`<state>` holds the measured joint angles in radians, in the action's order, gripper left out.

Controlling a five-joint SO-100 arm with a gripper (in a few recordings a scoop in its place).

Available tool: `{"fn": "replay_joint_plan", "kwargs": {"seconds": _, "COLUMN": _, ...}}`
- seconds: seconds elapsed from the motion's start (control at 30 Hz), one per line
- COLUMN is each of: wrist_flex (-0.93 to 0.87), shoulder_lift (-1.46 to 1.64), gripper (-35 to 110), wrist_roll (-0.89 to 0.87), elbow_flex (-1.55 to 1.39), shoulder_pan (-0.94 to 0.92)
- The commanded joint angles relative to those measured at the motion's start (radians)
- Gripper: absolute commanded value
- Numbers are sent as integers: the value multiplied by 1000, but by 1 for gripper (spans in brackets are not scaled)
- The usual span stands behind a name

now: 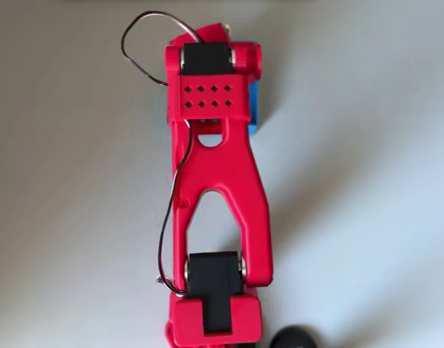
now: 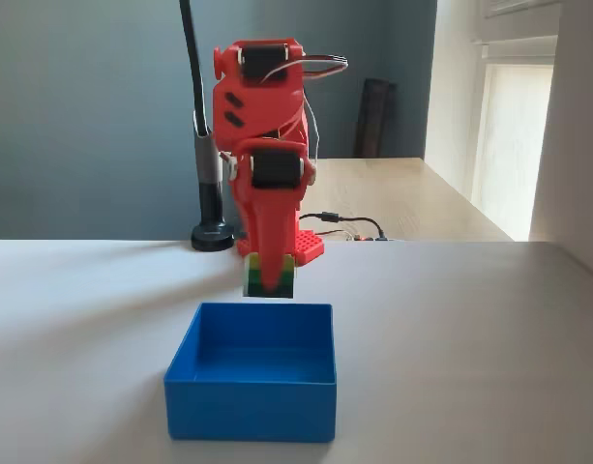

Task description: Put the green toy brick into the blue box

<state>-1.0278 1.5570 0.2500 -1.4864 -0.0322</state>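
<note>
Item: red arm, five-joint, standing on a pale table. In the fixed view it faces the camera, its upper part folded forward and its long red finger slanting steeply down. In the overhead view the same arm runs up the middle of the picture from its base at the bottom edge.

Item: gripper. The fingers are closed in on the green toy brick, which sits clamped at their lower tip; one red finger covers the middle of the brick, so the far finger is hard to make out and the grip appears, rather than plainly shows, two-sided.

Item: green toy brick. Lime-green with darker sides, held clear of the table, hanging just above the far wall of the blue box and apart from it.

Item: blue box. Square, low-walled, bright blue, resting on the table near the front of the fixed view with its bare bottom showing. From overhead a blue strip of it shows beside the arm's wrist (the rest lies under the arm).

Item: black stand, an upright pole on a round foot, behind the arm to the left in the fixed view.

Item: black cable looping from the arm's upper end.
</note>
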Motion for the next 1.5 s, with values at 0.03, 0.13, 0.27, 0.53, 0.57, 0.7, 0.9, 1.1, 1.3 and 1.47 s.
{"fn": "replay_joint_plan", "kwargs": {"seconds": 0.03, "wrist_flex": 3, "shoulder_lift": 87, "gripper": 0, "wrist_roll": -11, "elbow_flex": -15, "shoulder_pan": -3}}
{"fn": "replay_joint_plan", "kwargs": {"seconds": 0.13, "wrist_flex": 3, "shoulder_lift": 77, "gripper": 0, "wrist_roll": -26, "elbow_flex": -31, "shoulder_pan": 0}}
{"fn": "replay_joint_plan", "kwargs": {"seconds": 0.27, "wrist_flex": 3, "shoulder_lift": -11, "gripper": 0, "wrist_roll": -54, "elbow_flex": -11, "shoulder_pan": -2}}
{"fn": "replay_joint_plan", "kwargs": {"seconds": 0.53, "wrist_flex": 3, "shoulder_lift": -160, "gripper": 0, "wrist_roll": -78, "elbow_flex": 86, "shoulder_pan": -5}}
{"fn": "replay_joint_plan", "kwargs": {"seconds": 0.57, "wrist_flex": 3, "shoulder_lift": -170, "gripper": 0, "wrist_roll": -83, "elbow_flex": 95, "shoulder_pan": -3}}
{"fn": "replay_joint_plan", "kwargs": {"seconds": 0.7, "wrist_flex": 6, "shoulder_lift": -209, "gripper": 0, "wrist_roll": -97, "elbow_flex": 110, "shoulder_pan": -3}}
{"fn": "replay_joint_plan", "kwargs": {"seconds": 0.9, "wrist_flex": 20, "shoulder_lift": -242, "gripper": 0, "wrist_roll": -100, "elbow_flex": 121, "shoulder_pan": -3}}
{"fn": "replay_joint_plan", "kwargs": {"seconds": 1.1, "wrist_flex": 46, "shoulder_lift": -253, "gripper": 0, "wrist_roll": -89, "elbow_flex": 123, "shoulder_pan": 0}}
{"fn": "replay_joint_plan", "kwargs": {"seconds": 1.3, "wrist_flex": 44, "shoulder_lift": -252, "gripper": 20, "wrist_roll": -86, "elbow_flex": 135, "shoulder_pan": -3}}
{"fn": "replay_joint_plan", "kwargs": {"seconds": 1.47, "wrist_flex": 37, "shoulder_lift": -242, "gripper": 22, "wrist_roll": -64, "elbow_flex": 129, "shoulder_pan": -12}}
